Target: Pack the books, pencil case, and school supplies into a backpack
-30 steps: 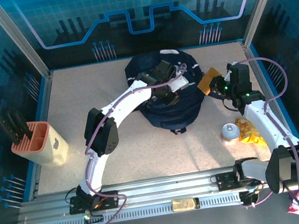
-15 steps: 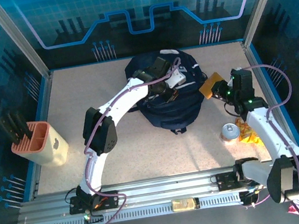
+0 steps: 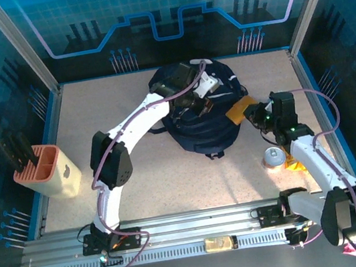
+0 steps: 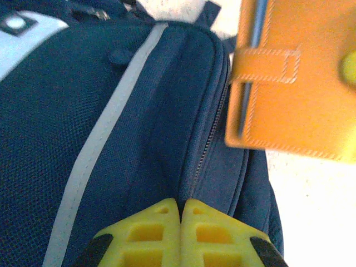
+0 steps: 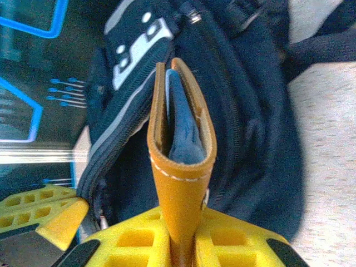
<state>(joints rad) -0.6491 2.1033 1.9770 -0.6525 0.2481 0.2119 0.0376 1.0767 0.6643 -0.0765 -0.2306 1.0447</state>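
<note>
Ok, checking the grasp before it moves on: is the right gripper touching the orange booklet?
Touching. In the right wrist view the right gripper has its yellow fingers pressed on both sides of the orange booklet.

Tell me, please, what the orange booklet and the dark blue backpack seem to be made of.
The orange booklet looks like leather or imitation leather, matt: a thick cover with pale stitching along its edges and a sewn strap loop. Which of the two I cannot tell. The backpack looks like woven synthetic fabric, matt: a fine weave grain shows, with a smoother grey stripe sewn on.
</note>
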